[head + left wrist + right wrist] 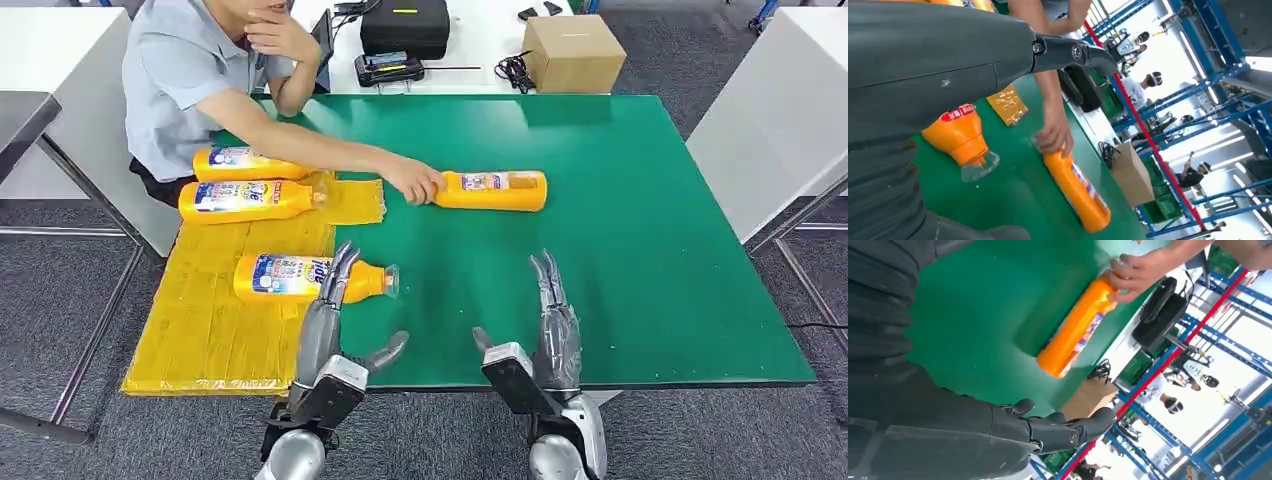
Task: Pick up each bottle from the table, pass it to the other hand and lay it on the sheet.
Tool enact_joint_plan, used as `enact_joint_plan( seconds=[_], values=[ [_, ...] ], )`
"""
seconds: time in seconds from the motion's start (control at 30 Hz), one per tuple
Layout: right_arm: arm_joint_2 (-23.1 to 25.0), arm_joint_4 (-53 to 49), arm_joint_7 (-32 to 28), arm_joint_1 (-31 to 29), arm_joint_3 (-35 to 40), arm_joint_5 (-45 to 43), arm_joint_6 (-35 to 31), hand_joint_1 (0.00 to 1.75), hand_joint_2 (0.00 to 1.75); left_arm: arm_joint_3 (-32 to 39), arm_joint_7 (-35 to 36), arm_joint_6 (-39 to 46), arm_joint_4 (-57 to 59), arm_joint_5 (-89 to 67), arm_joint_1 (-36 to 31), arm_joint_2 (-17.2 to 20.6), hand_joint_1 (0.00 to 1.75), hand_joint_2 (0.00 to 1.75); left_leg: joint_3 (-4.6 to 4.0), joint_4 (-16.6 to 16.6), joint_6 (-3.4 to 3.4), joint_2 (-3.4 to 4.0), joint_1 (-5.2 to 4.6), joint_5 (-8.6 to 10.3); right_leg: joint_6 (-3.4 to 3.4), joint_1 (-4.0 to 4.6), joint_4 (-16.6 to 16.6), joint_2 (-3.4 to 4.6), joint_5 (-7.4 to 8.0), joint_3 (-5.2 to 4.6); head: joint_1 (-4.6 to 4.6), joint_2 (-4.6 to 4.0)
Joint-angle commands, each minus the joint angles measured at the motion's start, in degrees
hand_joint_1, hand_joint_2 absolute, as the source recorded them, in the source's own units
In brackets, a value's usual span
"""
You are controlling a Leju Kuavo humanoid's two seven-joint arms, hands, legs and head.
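Observation:
An orange bottle [492,190] lies on its side on the green table [620,250], and a person's hand [412,181] grips its cap end; the same bottle [1078,192] [1075,327] lies ahead of both wrist cameras. Three more orange bottles lie on the yellow sheet [215,320]: two at its far end [245,163] [245,199] and one nearer [300,277] [960,135]. My left hand [325,325] hovers open, fingertips over that near bottle's neck. My right hand [552,325] is open above bare table, well short of the bottle the person holds.
The person sits at the table's far left corner, arm stretched across the sheet's far end. Behind the table stand a cardboard box [572,52], a black case [405,25] and cables. White tables flank both sides.

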Motion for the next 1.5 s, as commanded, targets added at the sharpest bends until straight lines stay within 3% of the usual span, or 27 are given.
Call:
enact_joint_plan(
  seconds=[0.03, 0.13, 0.3, 0.4, 0.5, 0.57, 0.67, 0.83, 1.1, 1.5],
  values=[
    [-3.6, 1.6, 3.5, -1.7, 1.7, 9.6, -3.9, 0.0, 1.75, -1.6, 0.8, -5.9, -0.2, 6.9, -0.4, 0.9, 0.0, 1.75, 0.11, 0.0, -0.07, 0.03, 0.03, -0.03, -0.09, 0.03, 0.0, 0.01, -0.02, 0.11, 0.0, 0.0],
    [-7.2, 3.8, 5.2, -4.1, 2.2, 13.3, -4.9, 0.0, 1.75, -2.6, -0.2, -10.8, -0.6, 14.3, -0.1, 1.5, 0.0, 1.75, 0.12, 0.0, -0.06, 0.06, 0.04, -0.03, -0.08, 0.05, -0.1, 0.04, 0.0, 0.13, 0.0, 0.0],
    [-6.9, 4.1, 4.5, -4.4, 0.1, 11.4, -6.6, 0.0, 1.75, -2.7, -1.6, -8.9, -0.7, 15.5, -0.1, 2.0, 0.0, 1.75, 0.2, -0.1, -0.07, 0.09, 0.03, -0.05, -0.09, 0.04, -0.1, 0.06, -0.01, 0.21, 0.02, 0.0],
    [-7.4, 6.6, 7.2, -4.4, 0.3, 20.8, -12.4, 0.0, 1.75, -2.8, -2.1, -8.8, -1.0, 15.9, -0.3, 2.3, 0.0, 1.75, 0.32, 0.0, -0.13, 0.09, 0.06, -0.11, -0.15, 0.09, -0.1, 0.05, -0.07, 0.35, 0.0, 0.0],
    [-8.7, 7.8, 9.9, -4.7, 1.0, 26.6, -13.5, 0.0, 1.75, -3.0, -2.2, -8.3, -1.3, 15.3, -0.2, 2.4, 0.0, 1.75, 0.33, -0.1, -0.13, 0.09, 0.07, -0.09, -0.15, 0.1, -0.1, 0.06, -0.04, 0.35, 0.0, 0.0],
    [-9.9, 9.4, 14.4, -5.5, 1.2, 33.0, -11.0, 0.0, 1.75, -3.1, -1.6, -8.1, -1.6, 14.2, 0.2, 2.6, 0.0, 1.75, 0.24, -0.1, -0.09, 0.09, 0.05, -0.06, -0.11, 0.07, -0.1, 0.07, -0.01, 0.25, 0.0, 0.0],
    [-13.0, 13.6, 18.8, -8.0, 3.6, 34.7, -3.1, 0.0, 1.75, -2.8, -0.7, -8.4, -2.4, 13.6, 1.0, 2.6, 0.0, 1.75, 0.31, 0.0, -0.11, 0.15, 0.09, -0.09, -0.13, 0.11, -0.1, 0.11, -0.02, 0.32, 0.0, 0.0],
    [-14.7, 17.9, 17.7, -10.9, 3.7, 27.7, 4.0, 0.0, 1.75, -2.9, 1.2, -10.3, -2.7, 15.2, 1.1, 2.6, 0.0, 1.75, 0.27, 0.0, -0.09, 0.16, 0.06, -0.07, -0.11, 0.08, -0.1, 0.12, 0.01, 0.29, 0.0, 0.0],
    [-16.5, 18.7, 19.8, -14.1, 5.7, 27.5, 8.4, 0.0, 1.75, -3.7, 3.2, -11.4, -1.2, 14.4, 0.5, 2.6, 0.0, 1.75, 0.32, -0.1, -0.09, 0.2, 0.02, -0.09, -0.14, 0.04, -0.1, 0.17, -0.02, 0.31, 0.0, 0.0],
    [-16.4, 20.3, 20.9, -16.9, 7.3, 28.7, 8.5, 0.0, 1.75, -4.2, 3.9, -12.0, -0.6, 13.6, -0.2, 2.6, 0.0, 1.75, 0.46, 0.1, -0.18, 0.29, 0.12, -0.21, -0.26, 0.15, 0.0, 0.22, -0.1, 0.46, 0.0, 0.0]
  ],
)
